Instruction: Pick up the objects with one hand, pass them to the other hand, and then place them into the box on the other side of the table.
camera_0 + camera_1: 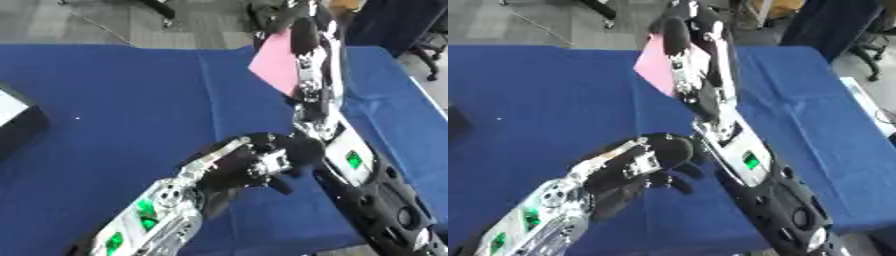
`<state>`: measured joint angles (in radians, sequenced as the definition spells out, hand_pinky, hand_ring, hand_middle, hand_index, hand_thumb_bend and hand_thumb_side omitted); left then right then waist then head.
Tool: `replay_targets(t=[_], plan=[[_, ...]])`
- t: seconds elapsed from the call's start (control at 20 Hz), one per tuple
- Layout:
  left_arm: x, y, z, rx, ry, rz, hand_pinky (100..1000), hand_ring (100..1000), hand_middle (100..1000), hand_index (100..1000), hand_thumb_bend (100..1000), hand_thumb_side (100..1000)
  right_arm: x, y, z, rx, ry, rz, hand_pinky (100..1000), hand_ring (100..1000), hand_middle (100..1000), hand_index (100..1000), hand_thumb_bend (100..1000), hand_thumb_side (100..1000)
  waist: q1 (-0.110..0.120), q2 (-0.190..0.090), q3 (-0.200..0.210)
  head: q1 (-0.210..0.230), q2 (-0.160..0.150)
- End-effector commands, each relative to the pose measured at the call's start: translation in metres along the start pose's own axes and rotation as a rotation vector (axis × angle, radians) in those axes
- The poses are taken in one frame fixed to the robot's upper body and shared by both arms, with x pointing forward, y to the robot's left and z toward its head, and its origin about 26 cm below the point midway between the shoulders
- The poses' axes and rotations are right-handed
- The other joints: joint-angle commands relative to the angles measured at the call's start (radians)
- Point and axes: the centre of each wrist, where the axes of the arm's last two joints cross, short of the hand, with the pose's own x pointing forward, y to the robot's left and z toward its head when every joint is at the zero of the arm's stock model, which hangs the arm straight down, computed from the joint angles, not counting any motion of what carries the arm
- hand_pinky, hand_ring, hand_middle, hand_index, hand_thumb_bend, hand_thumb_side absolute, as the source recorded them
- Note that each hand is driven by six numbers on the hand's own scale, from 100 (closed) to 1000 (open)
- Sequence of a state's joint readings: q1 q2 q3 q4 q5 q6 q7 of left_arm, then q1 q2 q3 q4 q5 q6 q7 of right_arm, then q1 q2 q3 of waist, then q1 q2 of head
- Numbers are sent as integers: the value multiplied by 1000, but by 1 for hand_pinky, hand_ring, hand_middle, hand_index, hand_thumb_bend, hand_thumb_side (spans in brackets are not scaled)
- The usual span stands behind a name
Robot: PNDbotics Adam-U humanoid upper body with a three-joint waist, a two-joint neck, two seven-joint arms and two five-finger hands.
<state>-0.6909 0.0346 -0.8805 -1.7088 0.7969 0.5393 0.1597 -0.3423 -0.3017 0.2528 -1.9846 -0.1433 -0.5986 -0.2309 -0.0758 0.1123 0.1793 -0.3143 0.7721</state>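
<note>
A flat pink sheet (274, 62) is held up above the far middle of the blue table (131, 100). My right hand (304, 31) is shut on the sheet's upper edge, and its arm runs up from the lower right corner. My left hand (642, 167) hovers over the table's near middle, close beside the right forearm (726, 132) and well below the sheet. Nothing shows in the left hand. A black box (16, 122) with a white inside stands at the table's left edge.
A white strip (861, 100) lies along the table's right edge. Chair legs and grey floor show beyond the far edge. The blue cloth stretches bare between the box and my arms.
</note>
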Motion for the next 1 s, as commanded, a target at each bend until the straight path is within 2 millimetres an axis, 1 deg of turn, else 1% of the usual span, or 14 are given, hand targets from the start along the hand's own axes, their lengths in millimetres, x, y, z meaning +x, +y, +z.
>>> replay_targets(t=[0.05, 0.2, 0.35, 0.55, 0.75, 1.0], plan=[[3, 3, -2, 55, -48, 13, 663, 701, 649, 769, 1000, 505, 3, 1, -5, 6, -25, 4, 100, 194, 154, 257, 100, 470, 1, -12, -1, -1, -2], [2, 8, 0, 111, -83, 42, 667, 708, 655, 773, 1000, 500, 3, 1, -5, 9, -26, 6, 100, 196, 155, 258, 100, 470, 1, -11, -2, -3, -2], [6, 9, 4, 145, -132, 56, 677, 723, 669, 784, 1000, 503, 3, 1, -6, 10, -27, 8, 100, 196, 155, 258, 100, 470, 2, -10, -2, -5, -2], [11, 8, 8, 161, -173, 64, 689, 740, 689, 801, 1000, 468, 3, 2, -6, 13, -29, 9, 100, 196, 155, 258, 100, 470, 3, -9, -1, -7, -2], [19, 1, 11, 115, -201, 60, 698, 754, 710, 818, 1000, 437, 3, 2, -5, 11, -26, 5, 100, 195, 154, 257, 100, 470, 2, -9, -2, -7, -2], [34, -12, 17, 11, -216, 55, 698, 755, 716, 824, 1000, 448, 3, 4, -4, -3, -1, -6, 100, 190, 151, 255, 100, 464, 2, -11, -1, -9, -2]])
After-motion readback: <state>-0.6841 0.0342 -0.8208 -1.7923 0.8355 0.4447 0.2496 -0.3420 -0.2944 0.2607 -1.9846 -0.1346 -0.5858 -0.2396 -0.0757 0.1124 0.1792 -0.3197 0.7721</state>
